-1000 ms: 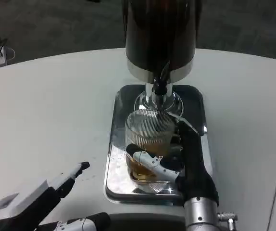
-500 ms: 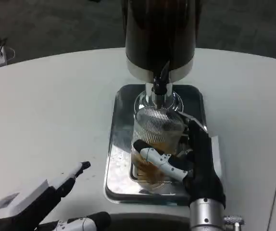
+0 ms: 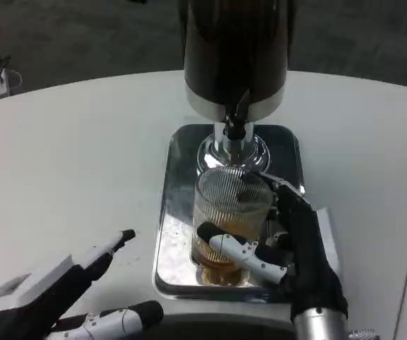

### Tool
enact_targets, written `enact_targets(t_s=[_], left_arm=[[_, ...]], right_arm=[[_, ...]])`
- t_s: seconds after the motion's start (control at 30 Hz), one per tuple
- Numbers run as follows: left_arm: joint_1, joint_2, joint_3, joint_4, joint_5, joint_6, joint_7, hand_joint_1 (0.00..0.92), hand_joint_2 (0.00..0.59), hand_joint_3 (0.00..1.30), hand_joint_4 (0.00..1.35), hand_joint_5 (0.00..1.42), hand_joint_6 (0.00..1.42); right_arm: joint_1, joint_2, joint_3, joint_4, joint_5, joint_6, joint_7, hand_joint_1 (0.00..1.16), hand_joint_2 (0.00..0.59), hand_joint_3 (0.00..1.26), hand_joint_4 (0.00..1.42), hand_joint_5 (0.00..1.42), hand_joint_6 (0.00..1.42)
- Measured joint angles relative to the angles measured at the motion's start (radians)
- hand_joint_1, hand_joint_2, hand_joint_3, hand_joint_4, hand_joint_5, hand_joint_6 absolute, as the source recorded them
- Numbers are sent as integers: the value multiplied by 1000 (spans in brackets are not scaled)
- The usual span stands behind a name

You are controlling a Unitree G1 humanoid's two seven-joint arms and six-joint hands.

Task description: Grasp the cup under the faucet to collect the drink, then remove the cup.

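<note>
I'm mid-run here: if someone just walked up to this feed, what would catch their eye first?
Likely the big dark drink dispenser at top centre, its faucet over a shiny metal tray. Next, the right hand gripping a ribbed glass cup of amber drink on that tray, while the left hand waits at lower left.

Nothing legible anywhere — no label, brand, number or sign can be read.

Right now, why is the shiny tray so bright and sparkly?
In the head view, the metal tray mirrors the overhead light, giving white glare spots along its front rim; the ribbed cup glints too, while the dispenser top is dark.
</note>
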Motion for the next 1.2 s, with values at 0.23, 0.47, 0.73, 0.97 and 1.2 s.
enact_targets(t_s=[0.23, 0.47, 0.73, 0.97, 1.2], left_arm=[[-20, 0, -20, 20, 1, -3, 0, 0, 66, 19, 0, 0, 58], [-57, 0, -32, 32, 4, -14, 9, 0, 66, 19, 0, 0, 58], [-97, -3, -72, 38, 32, -22, 21, 0, 66, 17, 0, 0, 58], [-104, -9, -102, 23, 38, -37, 26, 0, 65, 11, 0, 0, 51], [-101, -17, -120, -37, 58, -48, 26, 0, 61, 3, 0, 0, 42]], right_arm=[[62, -10, -2, -60, 0, 4, 59, 988, 191, 1048, 1243, 1292, 1416], [183, -35, -9, -210, 5, 7, 146, 985, 189, 1047, 1234, 1292, 1416], [276, -85, -47, -378, 11, 18, 229, 984, 189, 1047, 1230, 1291, 1416], [380, -161, -104, -525, 30, 26, 324, 983, 189, 1040, 1230, 1291, 1416], [433, -222, -202, -661, 64, 29, 396, 983, 189, 1037, 1230, 1291, 1399]])
